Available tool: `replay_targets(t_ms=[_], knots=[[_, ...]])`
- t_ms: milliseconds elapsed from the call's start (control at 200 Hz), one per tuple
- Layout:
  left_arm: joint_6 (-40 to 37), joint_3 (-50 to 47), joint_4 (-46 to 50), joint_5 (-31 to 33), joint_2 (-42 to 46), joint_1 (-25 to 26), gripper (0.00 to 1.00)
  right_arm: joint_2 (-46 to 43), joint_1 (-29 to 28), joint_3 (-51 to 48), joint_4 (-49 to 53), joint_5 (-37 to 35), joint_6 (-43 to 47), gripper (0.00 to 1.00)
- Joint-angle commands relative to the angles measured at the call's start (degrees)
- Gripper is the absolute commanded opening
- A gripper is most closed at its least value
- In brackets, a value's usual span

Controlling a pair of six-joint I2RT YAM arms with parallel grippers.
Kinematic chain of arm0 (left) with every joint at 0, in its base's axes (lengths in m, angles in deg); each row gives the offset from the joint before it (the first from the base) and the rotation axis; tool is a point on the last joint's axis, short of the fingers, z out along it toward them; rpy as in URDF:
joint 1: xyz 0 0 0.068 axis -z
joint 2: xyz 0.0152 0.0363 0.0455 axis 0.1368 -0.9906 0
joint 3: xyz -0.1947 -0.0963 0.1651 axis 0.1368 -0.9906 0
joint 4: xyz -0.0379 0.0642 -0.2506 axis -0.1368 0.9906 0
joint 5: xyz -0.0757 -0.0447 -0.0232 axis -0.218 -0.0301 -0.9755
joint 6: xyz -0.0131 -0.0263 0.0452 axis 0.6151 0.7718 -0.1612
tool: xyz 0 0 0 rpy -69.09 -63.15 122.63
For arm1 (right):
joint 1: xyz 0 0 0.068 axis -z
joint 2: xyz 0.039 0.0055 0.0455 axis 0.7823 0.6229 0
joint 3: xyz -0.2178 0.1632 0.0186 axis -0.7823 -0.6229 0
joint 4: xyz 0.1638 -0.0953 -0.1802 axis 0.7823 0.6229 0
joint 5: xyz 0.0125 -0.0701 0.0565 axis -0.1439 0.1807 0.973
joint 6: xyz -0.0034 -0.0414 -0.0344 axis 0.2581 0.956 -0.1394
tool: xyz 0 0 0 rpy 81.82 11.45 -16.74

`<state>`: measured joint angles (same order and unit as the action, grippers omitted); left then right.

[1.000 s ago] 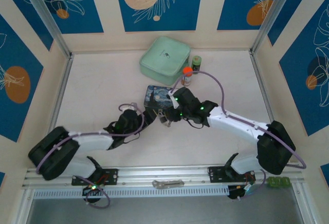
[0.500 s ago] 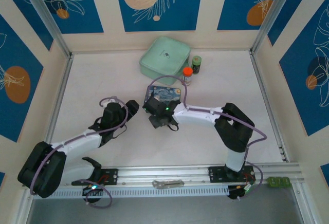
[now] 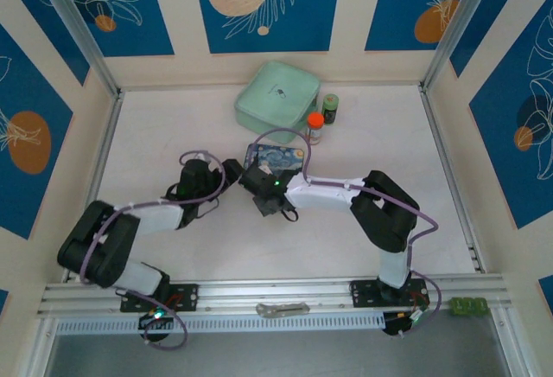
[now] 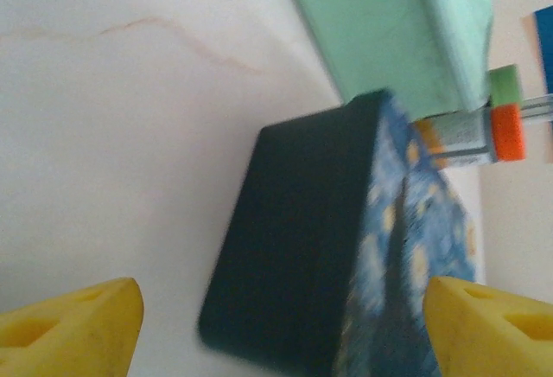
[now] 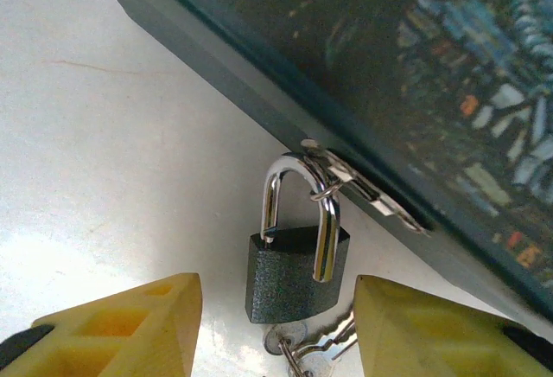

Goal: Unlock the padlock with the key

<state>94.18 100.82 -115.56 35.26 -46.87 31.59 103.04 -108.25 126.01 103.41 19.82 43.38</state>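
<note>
The padlock, dark-bodied with a silvery shackle, hangs from the hasp ring of the painted blue tin and rests on the white table. The key lies on a ring at the padlock's bottom end; I cannot tell if it sits in the keyhole. My right gripper is open, its yellow fingers either side of the padlock without touching it; from above it covers the padlock. My left gripper is open at the tin's left end, holding nothing.
A mint-green box stands behind the tin. Beside it are an orange-capped bottle and a green-capped one. A flat silver metal piece lies on the front rail. Frame posts stand at the table's sides.
The grippers were together in front of the tin; the left one has drawn back to the tin's left end. The right arm has folded its elbow, its gripper staying at the padlock.
</note>
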Motion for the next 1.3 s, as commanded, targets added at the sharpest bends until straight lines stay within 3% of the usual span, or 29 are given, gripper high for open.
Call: replay_targets(t_ms=[0,205,630,1040,1295], knots=[[-2.15,4.2,-10.91,-8.28,-5.03,-1.31,0.79,1.17,-0.16,-1.16,-0.31,-0.89,-1.15,0.5],[-2.05,9.86,-13.41,-14.27,-12.12,-1.1,0.74,0.67,0.56,-4.11,-2.93,0.81,-1.65,0.43],[-8.06,11.17,-2.75,-14.09,-14.12,0.58,0.6,-4.96,5.16,-12.51,-16.89,7.27,7.38,0.03],[-8.72,12.33,-1.99,-15.36,-16.91,0.75,0.59,-8.37,13.9,-17.28,-24.21,26.56,10.21,0.0],[-8.56,14.22,-2.02,-17.6,-19.52,1.17,0.54,-6.89,15.29,-13.79,-22.04,26.52,18.84,0.0]])
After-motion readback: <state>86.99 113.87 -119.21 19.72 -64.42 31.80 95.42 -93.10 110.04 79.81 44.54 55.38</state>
